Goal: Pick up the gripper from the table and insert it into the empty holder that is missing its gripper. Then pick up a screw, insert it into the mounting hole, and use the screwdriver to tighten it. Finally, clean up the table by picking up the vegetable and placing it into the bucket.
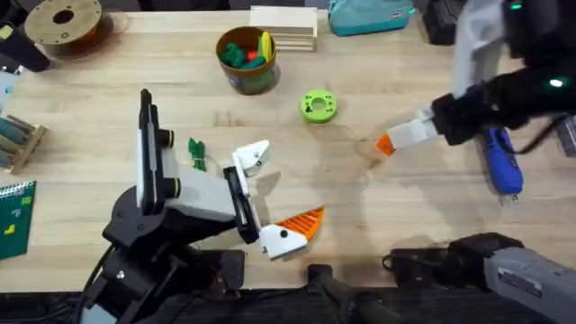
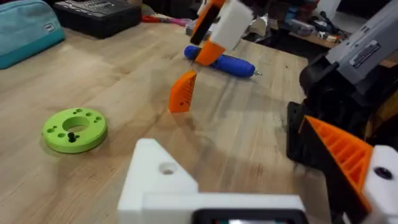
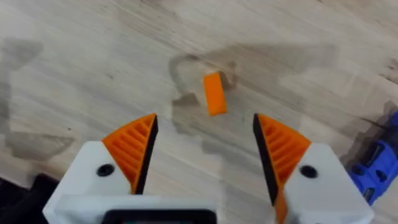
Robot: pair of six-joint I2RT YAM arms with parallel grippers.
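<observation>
- Underneath, a wooden table (image 1: 423, 216), carrying all the rest.
- Next, left gripper (image 1: 273, 196), reaching from the lower-left base toward the middle of the table: jaws spread wide, nothing held. Orange pad on one finger, bare white on the other.
- Right gripper (image 1: 389, 142), coming in from the right edge and hanging low over the wood right of centre: jaws parted wide, both orange pads in place, nothing gripped. Seen from the left wrist as a white and orange tip just above the loose wedge.
- Bucket (image 1: 247, 58), upright near the far edge, left of centre, with green, red and yellow toy produce inside.
- Screwdriver (image 1: 499, 162), blue, lying flat on the table toward the right, near the right gripper but untouched.
- Holder (image 1: 255, 157), the bare white finger of the left gripper, the farther of its two fingers from the arms' bases, with an open mounting hole in its face.
- Disc (image 1: 318, 106), lime green, flat on the wood between bucket and right gripper.
- Gripper (image 3: 214, 93), the loose orange wedge, on the table below the right gripper, ahead of the gap between its pads, touching neither.
- Vegetable (image 1: 196, 153), dark green, on the table just beside the left arm, well apart from the bucket.
</observation>
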